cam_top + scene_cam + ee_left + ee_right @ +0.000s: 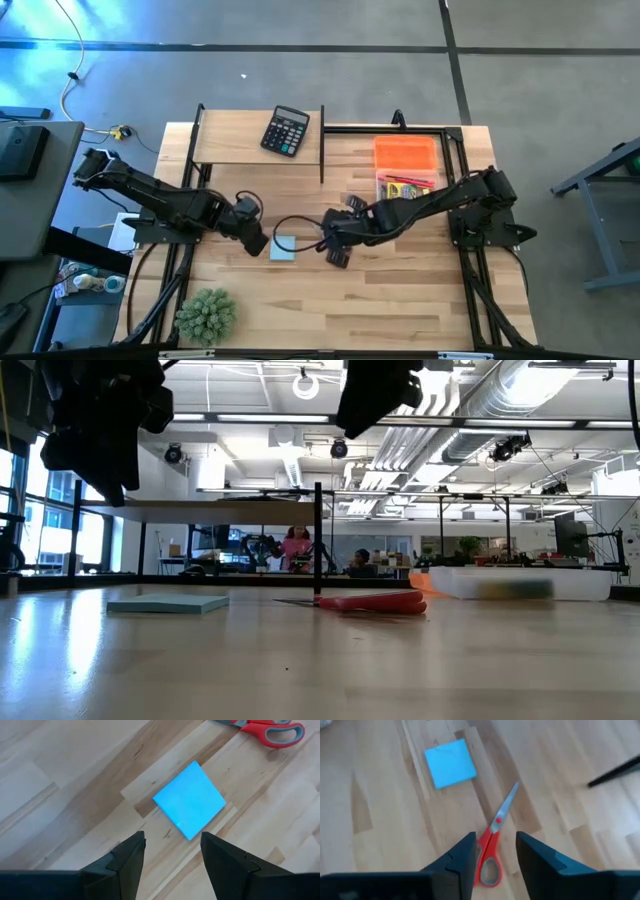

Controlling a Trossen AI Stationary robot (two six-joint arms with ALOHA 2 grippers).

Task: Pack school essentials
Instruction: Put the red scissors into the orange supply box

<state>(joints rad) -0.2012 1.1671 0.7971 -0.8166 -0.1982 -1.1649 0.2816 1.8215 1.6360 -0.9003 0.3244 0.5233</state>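
A: Entry, high view. Left gripper (252, 238) sits left of centre of the frame, above the wooden table (400, 300). Its own wrist view shows the two fingers (131, 857) spread, with bare wood between them. Nothing held.

B: Note pad?

A: Pale blue note pad (283, 248) lies flat at the centre of the frame, just right of the left gripper. In the left wrist view it shows as a bright blue square (189, 800), mid-frame, beyond the fingertips and clear of them.

B: Right side?

A: Right gripper (338, 250) is just right of the pad, at centre frame. Its fingers (465, 852) stand apart, and the red-handled scissors (492, 842) lie on the table with the handle loops showing in the gap at the bottom of that frame, the blades pointing up and to the right. The gripper is above them; I see no contact, so not gripped.

B: Low view agree?

A: Yes. The scissors (370, 602) lie flat on the wood at mid-frame, the pad (168, 603) to their left, and both grippers hang dark along the top edge.

B: Container?

A: Clear bin (408, 172) at the right of the frame, with an orange lid (405, 152) at its upper end and a yellow crayon box (405, 187) inside, lower down.

B: Others?

A: Black calculator (285, 131) on a raised shelf at upper centre; spiky green plant (206, 315) at lower left.
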